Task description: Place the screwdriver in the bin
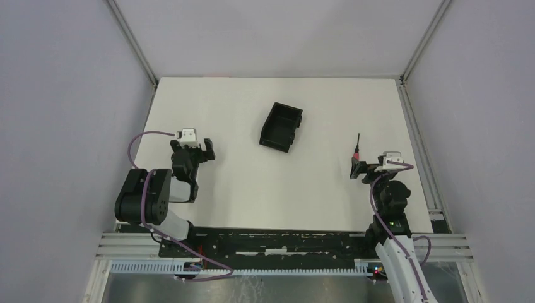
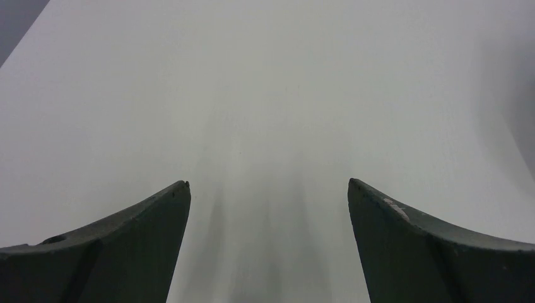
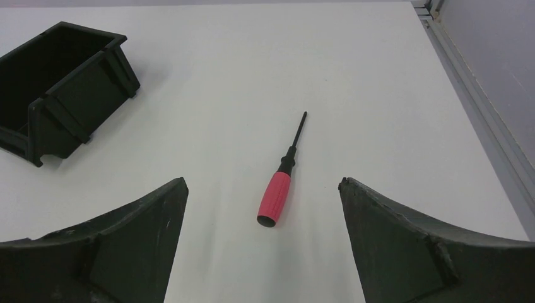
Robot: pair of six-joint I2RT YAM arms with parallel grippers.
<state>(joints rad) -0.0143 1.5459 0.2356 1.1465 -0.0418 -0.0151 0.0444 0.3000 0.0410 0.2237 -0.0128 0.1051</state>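
Observation:
The screwdriver [image 1: 356,147] [image 3: 275,197], with a red handle and a thin dark shaft, lies flat on the white table at the right, shaft pointing away from the arms. My right gripper [image 1: 364,166] [image 3: 262,181] is open just short of the handle end, and the handle lies between the lines of the two fingertips without touching either. The black bin [image 1: 281,127] [image 3: 60,88] stands empty at the table's middle back, left of the screwdriver. My left gripper [image 1: 194,147] [image 2: 268,183] is open over bare table at the left, holding nothing.
The white table [image 1: 252,183] is walled by grey panels on three sides. An aluminium rail [image 1: 419,151] [image 3: 479,113] runs along the right edge, close to the right arm. The arm bases sit on a silvery metal rail [image 1: 277,243] at the near edge.

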